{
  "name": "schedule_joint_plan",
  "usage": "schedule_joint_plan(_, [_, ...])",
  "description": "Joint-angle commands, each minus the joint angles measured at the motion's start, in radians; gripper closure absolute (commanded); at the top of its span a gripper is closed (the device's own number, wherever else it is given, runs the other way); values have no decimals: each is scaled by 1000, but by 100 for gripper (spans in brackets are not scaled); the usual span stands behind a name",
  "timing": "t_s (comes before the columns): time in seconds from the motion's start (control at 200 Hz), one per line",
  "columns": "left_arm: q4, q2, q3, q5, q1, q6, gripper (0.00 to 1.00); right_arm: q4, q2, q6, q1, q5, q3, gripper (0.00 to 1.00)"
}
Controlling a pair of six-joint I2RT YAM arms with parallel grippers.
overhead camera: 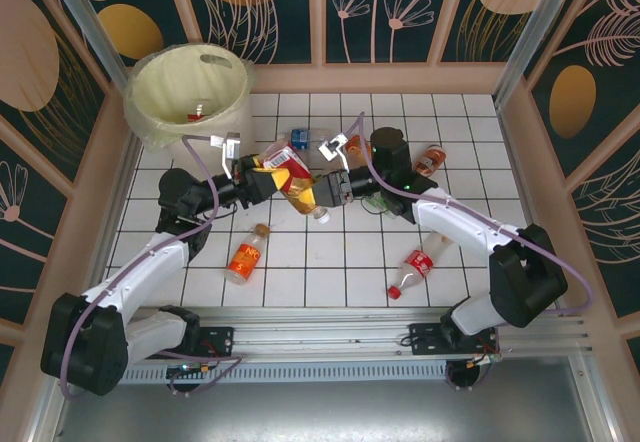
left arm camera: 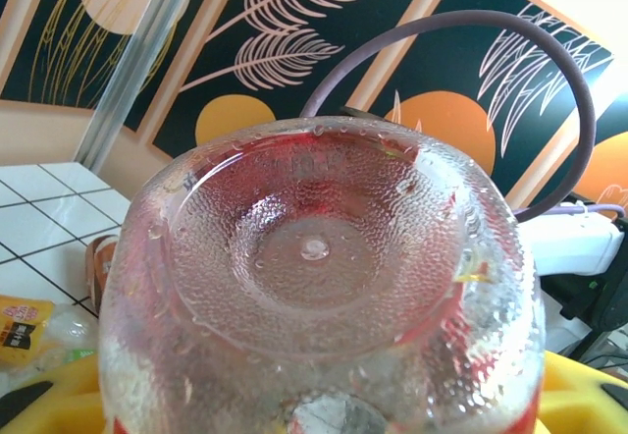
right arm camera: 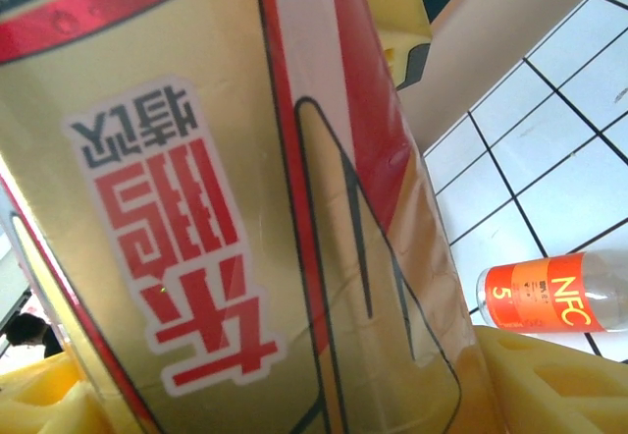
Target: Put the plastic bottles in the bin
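My left gripper point(overhead camera: 268, 174) is shut on a clear bottle with a gold-and-red label point(overhead camera: 287, 161), held just right of the bin. In the left wrist view its dimpled base point(left arm camera: 314, 247) faces the camera between the yellow pads point(left arm camera: 581, 395). My right gripper point(overhead camera: 320, 190) is shut on the same bottle point(overhead camera: 303, 198), whose label point(right arm camera: 216, 257) sits between its yellow pads point(right arm camera: 554, 380). Both grippers hold this one bottle above the middle of the table. The cream-white bin point(overhead camera: 160, 70) stands at the back left with a small red item point(overhead camera: 197, 114) inside.
Loose bottles lie on the white tiled table point(overhead camera: 330, 262): an orange-labelled one point(overhead camera: 245, 257) near the left arm, also in the right wrist view point(right arm camera: 554, 292), a red one point(overhead camera: 412, 270) front right, a blue-labelled one point(overhead camera: 305, 139) and an orange one point(overhead camera: 430, 159) behind the grippers. Walls enclose the table.
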Motion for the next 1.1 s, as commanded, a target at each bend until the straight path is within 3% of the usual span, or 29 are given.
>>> schedule_joint_plan(0.0, [49,-9,33,-3,1,-37,53,38,-29,-43,8,-31,-24,30])
schedule_joint_plan(0.125, [-42,-23,56,-21,0,5,53,36,-49,-50,-1,-21,-33,18])
schedule_joint_plan(0.33, [-418,-36,189,-161,1,179,54,-116,-160,-167,-25,66,-49,1])
schedule_joint_plan(0.54, [-756,-24,371,-343,1,290,51,-346,-318,-322,-21,283,-32,1])
schedule_joint_plan(0.811, [-1118,39,700,-652,1,423,51,-457,-481,-398,-6,586,-16,1])
schedule_joint_plan(1.096, [-1323,167,1006,-971,1,595,51,-482,-570,-433,8,686,-10,1])
